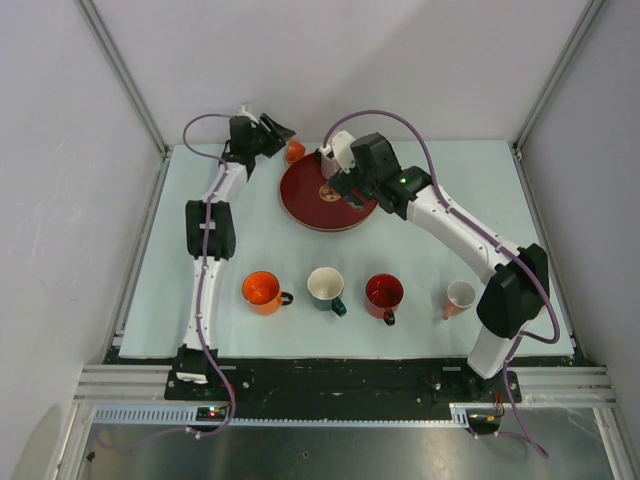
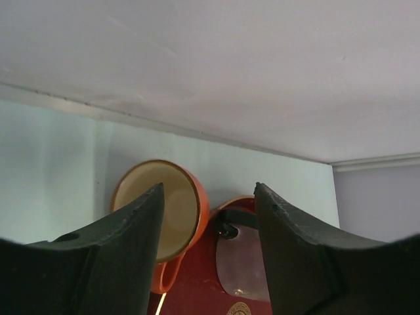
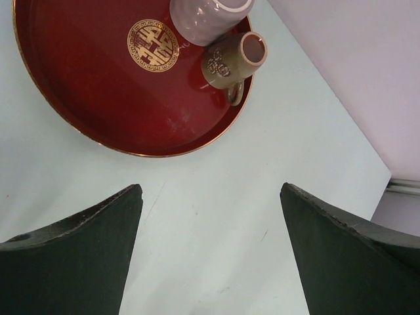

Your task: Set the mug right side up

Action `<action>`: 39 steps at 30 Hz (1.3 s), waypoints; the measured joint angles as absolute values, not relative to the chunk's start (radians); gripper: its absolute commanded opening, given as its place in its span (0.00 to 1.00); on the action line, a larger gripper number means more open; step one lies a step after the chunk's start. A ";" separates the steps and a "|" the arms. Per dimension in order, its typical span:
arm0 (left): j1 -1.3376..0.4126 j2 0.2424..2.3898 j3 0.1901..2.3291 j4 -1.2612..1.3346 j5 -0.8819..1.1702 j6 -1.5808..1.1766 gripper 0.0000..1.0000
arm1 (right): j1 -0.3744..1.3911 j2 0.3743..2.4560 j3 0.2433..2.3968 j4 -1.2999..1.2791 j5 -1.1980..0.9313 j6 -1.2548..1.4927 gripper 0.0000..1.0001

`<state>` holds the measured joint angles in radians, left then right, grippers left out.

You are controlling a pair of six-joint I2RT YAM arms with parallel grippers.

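The orange mug (image 1: 295,151) lies on its side at the back of the table, against the rim of the round red tray (image 1: 305,200). In the left wrist view the mug (image 2: 187,203) turns its cream inside toward the camera, with its handle low. My left gripper (image 1: 274,136) is right at it. Its jaws stand apart, the left finger (image 2: 125,249) in front of the mug's mouth and the right finger (image 2: 295,249) clear of it. My right gripper (image 1: 336,172) hangs open over the tray's far side, with only bare table between its fingers (image 3: 79,256).
On the tray (image 3: 85,85) sit a pale lilac mug (image 3: 207,16) and a small olive mug (image 3: 230,59). Several mugs stand in a row near the front: orange (image 1: 262,291), white and teal (image 1: 326,286), red (image 1: 384,293), pink (image 1: 460,297). Walls close the back and sides.
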<state>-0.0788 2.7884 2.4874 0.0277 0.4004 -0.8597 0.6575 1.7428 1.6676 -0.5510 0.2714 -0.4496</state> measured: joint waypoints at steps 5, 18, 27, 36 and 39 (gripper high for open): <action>-0.089 2.789 2.456 0.028 0.418 -0.894 0.55 | 0.657 1.743 1.670 -0.565 0.272 -0.450 0.91; -0.090 2.789 2.427 0.034 0.445 -0.942 0.01 | 0.657 1.743 1.684 -0.572 0.271 -0.450 0.91; -0.087 2.745 2.386 0.024 0.411 -0.775 0.00 | 0.661 1.743 1.684 -0.579 0.273 -0.449 0.91; -0.071 2.451 2.256 -0.262 0.298 -0.296 0.00 | 0.691 1.729 1.666 -0.552 0.287 -0.444 0.91; -0.057 2.234 2.085 -0.367 0.247 -0.158 0.00 | 0.707 1.686 1.617 -0.533 0.302 -0.438 0.91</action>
